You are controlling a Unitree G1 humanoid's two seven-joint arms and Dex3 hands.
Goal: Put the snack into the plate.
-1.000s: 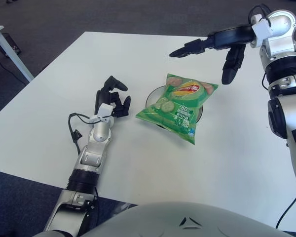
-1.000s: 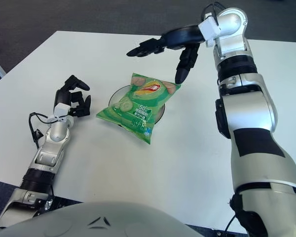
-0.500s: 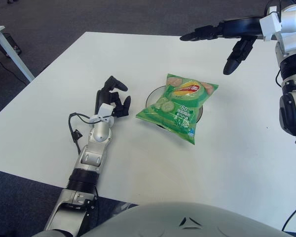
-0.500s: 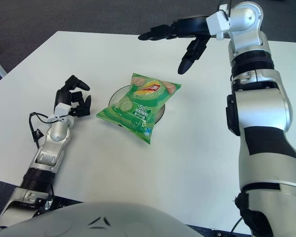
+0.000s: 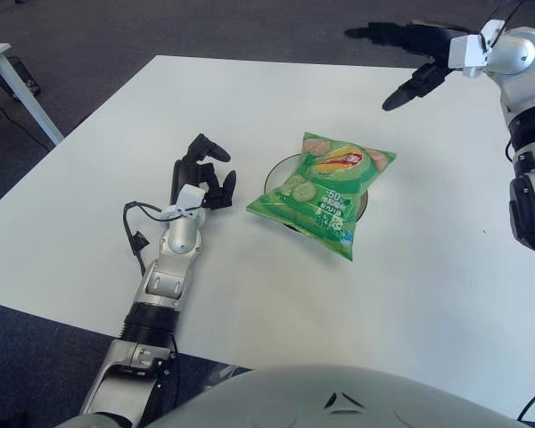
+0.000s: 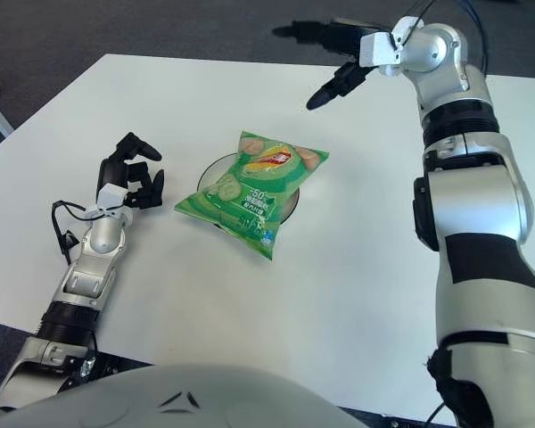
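Note:
A green snack bag [image 5: 325,192] lies flat on top of a dark-rimmed white plate [image 5: 276,175] in the middle of the white table; only the plate's rim shows around it. My right hand [image 5: 408,55] is raised high above the table's far right, well clear of the bag, fingers spread and empty. My left hand [image 5: 201,174] rests on the table to the left of the plate, fingers curled and holding nothing.
The white table [image 5: 116,178] spreads around the plate. A corner of another white table [image 5: 0,67] stands at the far left over the dark floor.
My right hand has risen and drawn back to the far right, away from the bag. The bag, the plate and my left hand have not moved.

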